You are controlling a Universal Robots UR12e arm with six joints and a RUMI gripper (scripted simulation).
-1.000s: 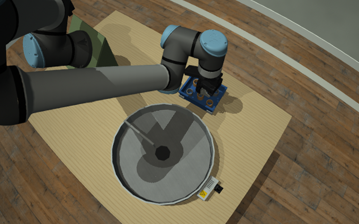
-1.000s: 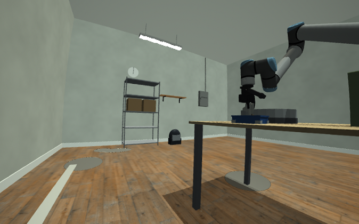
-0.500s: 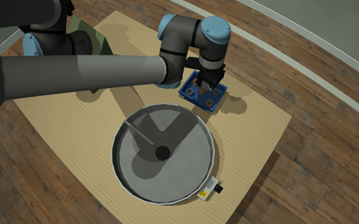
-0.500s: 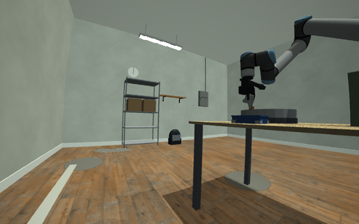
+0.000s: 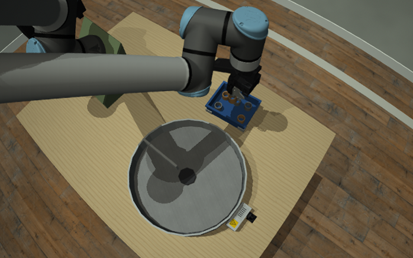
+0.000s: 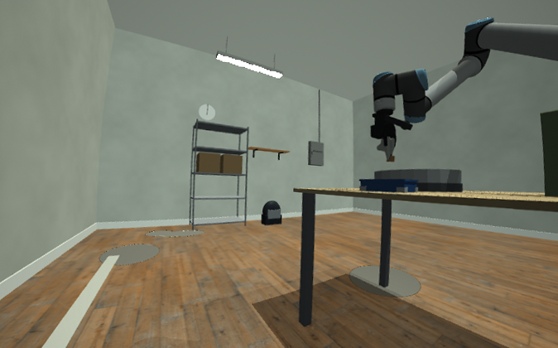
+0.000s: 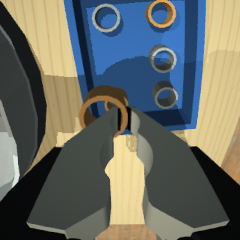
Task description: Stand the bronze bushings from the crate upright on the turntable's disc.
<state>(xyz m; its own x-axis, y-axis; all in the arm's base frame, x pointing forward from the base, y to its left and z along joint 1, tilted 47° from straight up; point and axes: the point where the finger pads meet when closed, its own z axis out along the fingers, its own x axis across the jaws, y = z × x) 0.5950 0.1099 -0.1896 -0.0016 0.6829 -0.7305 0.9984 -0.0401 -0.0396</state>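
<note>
The arm [image 5: 86, 76] [image 6: 531, 40] reaches out, jaws downward and closed.

Fingers [image 6: 388, 149] gripping bronze bushing [image 6: 390, 158] above blue crate [image 6: 388, 185], turntable [image 6: 439, 177] beside crate

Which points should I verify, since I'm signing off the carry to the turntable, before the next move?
1. Claw shut on the held bronze bushing: ok.
2. Held bushing raised above the crate: ok.
3. Grip firm enough for the carry: cannot tell.
4. Disc has bare room beside the hub: ok.
5. Claw over the disc: not ok, still to cross.
</note>
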